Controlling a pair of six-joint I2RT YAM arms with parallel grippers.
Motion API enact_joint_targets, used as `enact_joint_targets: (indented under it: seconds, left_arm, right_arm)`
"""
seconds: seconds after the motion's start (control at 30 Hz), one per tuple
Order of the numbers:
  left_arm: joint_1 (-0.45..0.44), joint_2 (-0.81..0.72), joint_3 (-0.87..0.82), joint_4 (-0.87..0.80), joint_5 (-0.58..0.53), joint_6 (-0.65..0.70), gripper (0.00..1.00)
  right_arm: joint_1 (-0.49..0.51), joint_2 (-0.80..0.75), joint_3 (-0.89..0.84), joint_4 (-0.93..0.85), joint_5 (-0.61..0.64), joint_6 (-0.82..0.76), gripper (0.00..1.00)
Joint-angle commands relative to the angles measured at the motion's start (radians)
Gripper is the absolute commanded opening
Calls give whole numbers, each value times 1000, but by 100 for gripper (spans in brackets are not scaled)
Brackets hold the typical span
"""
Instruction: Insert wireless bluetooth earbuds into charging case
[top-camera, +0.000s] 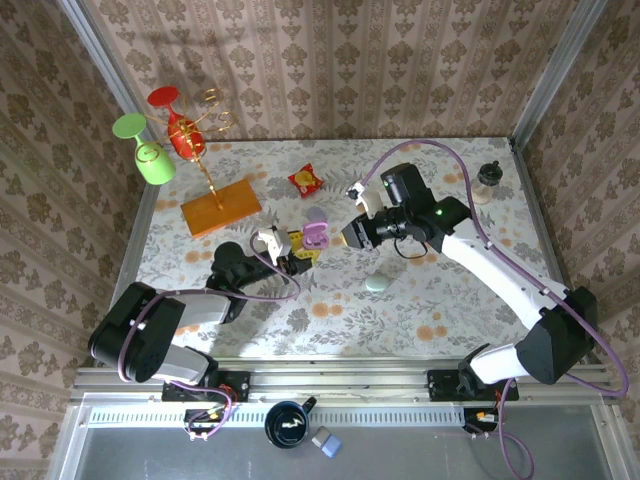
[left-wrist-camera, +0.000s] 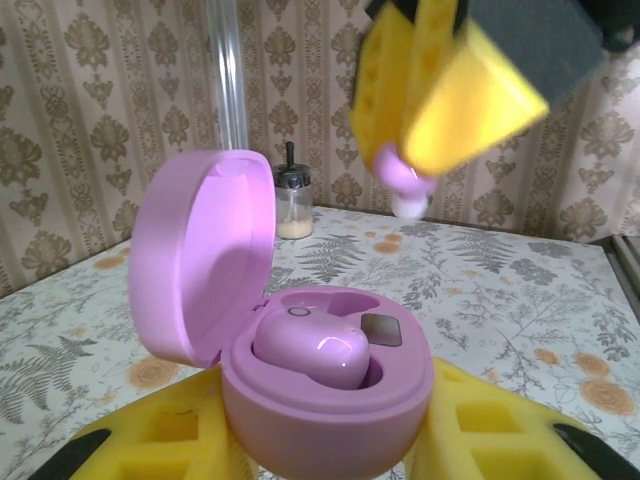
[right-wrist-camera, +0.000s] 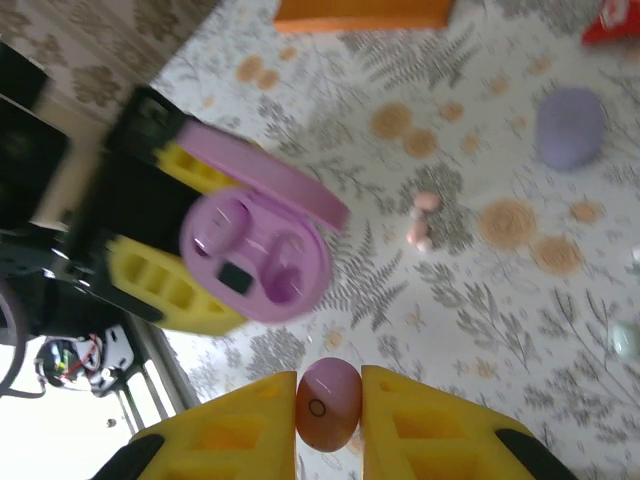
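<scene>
Right wrist view, bottom centre: our right gripper (right-wrist-camera: 328, 425) pinches an earbud (right-wrist-camera: 328, 400); our left gripper (left-wrist-camera: 325, 440) clamps the open case (right-wrist-camera: 255, 250); next, align over the vacant well (right-wrist-camera: 284, 274).

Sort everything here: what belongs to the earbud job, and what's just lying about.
Job: open pink case in left gripper; seated earbud; pink earbud in right gripper; loose buds.
Lying about: snack packet, shaker, goblet stand, closed lilac case.

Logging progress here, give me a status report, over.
Left gripper shut on open charging case, one earbud seated. Right gripper shut on second earbud, close by the case. Nothing in between.
</scene>
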Motion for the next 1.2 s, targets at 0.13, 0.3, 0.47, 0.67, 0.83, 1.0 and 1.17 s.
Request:
enact_joint_targets:
  seconds: [0.13,0.3,0.47,0.67,0.83,1.0,1.17]
  left_arm:
    - [-8,11,32,28,84,-39,30]
    - [-8,-1,27,29,83,-48,30]
    - [-8,-10,25,29,83,-57,30]
    - [-8,-12,24,28,77,-70,30]
    - [-8,-18,21,29,61,-74,30]
    - [-7,-19,19,29,48,-76,30]
    - [-6,-19,20,29,46,-78,30]
  right_arm:
    - [34,63,120,-28,-106,-63,21]
    - [52,85,128,-30,-111,-73,21]
    - [56,104,119,-36,-120,-82,21]
    - [56,123,101,-31,-111,-92,22]
    - [56,136,98,-36,-115,-100,21]
    - [56,145,88,-30,-114,-109,22]
    - [57,152,83,-30,-114,-113,22]
